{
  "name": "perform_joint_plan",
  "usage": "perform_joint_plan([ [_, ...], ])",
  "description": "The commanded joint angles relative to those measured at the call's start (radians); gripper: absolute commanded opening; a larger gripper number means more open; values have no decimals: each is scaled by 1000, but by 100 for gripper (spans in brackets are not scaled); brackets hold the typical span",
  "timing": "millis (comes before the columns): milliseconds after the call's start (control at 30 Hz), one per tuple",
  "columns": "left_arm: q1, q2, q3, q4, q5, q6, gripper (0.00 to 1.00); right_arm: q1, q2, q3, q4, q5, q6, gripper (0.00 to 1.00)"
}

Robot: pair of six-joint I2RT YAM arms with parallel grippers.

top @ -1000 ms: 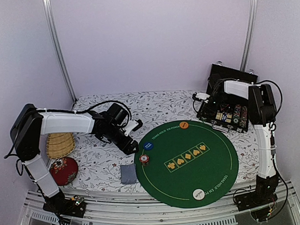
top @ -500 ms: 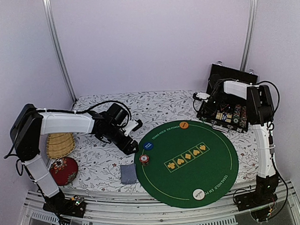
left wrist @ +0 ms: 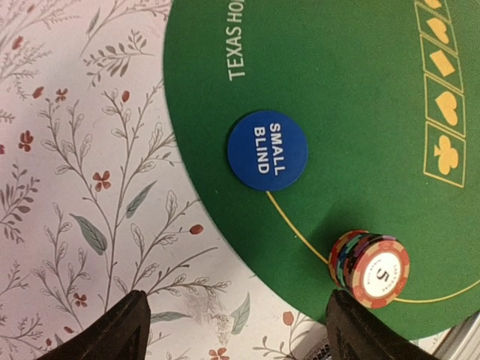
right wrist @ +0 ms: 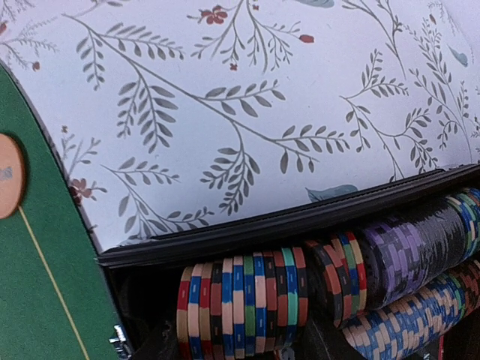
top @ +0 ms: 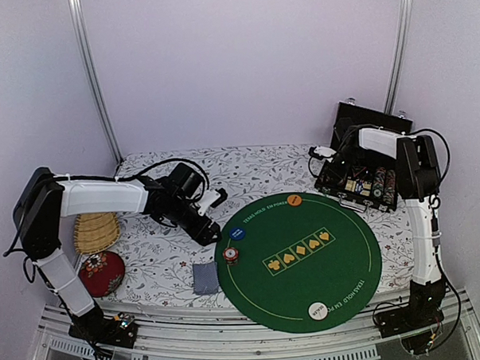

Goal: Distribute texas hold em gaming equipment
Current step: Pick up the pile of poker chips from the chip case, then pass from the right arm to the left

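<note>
Closest to me, by the table's front edge, the white button disc [top: 317,310] lies on the green mat [top: 323,264]. The playing cards [top: 204,277] sit just beside the mat's left side. A little further back, a small stack of poker chips [left wrist: 373,268] and the blue button disc [left wrist: 267,151] rest on the mat. The left gripper [left wrist: 236,319] hangs by them, spread wide and holding nothing. That arm has barely shifted. Past the orange button disc [top: 294,200], near the far right corner, the right gripper [top: 335,172] has stayed low over the rows of chips [right wrist: 240,300] in the chip case [right wrist: 262,225]. I cannot tell if it has closed on any. I think more chips come out next.
</note>
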Motion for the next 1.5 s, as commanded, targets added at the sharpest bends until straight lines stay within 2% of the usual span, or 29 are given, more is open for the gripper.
perform_joint_plan([
  [0, 12, -80, -23, 52, -15, 0, 83, 12, -142, -6, 19, -86, 124, 2],
  [267, 8, -187, -62, 153, -51, -11, 83, 3, -278, -38, 40, -142, 375, 2],
  [400, -20, -268, -110, 253, -87, 9, 81, 13, -347, -93, 55, -354, 584, 2],
  [600, -123, -328, -170, 440, -98, 124, 83, 124, -488, -388, 268, -599, 851, 2],
  [733, -176, -240, -120, 474, -109, 190, 89, 237, -536, -563, 426, -697, 999, 2],
  [833, -201, -150, -56, 477, -88, 223, 98, 317, -526, -659, 571, -766, 1102, 2],
  [1000, -218, -19, 12, 498, -3, 260, 98, 382, -459, -786, 766, -816, 1232, 2],
  [1100, -225, 76, 60, 480, 37, 261, 95, 393, -412, -831, 855, -834, 1302, 2],
  [1267, -228, 183, 122, 442, 62, 254, 87, 393, -338, -830, 906, -824, 1330, 2],
  [1467, -228, 325, 223, 375, 11, 261, 69, 391, -250, -786, 922, -822, 1329, 2],
])
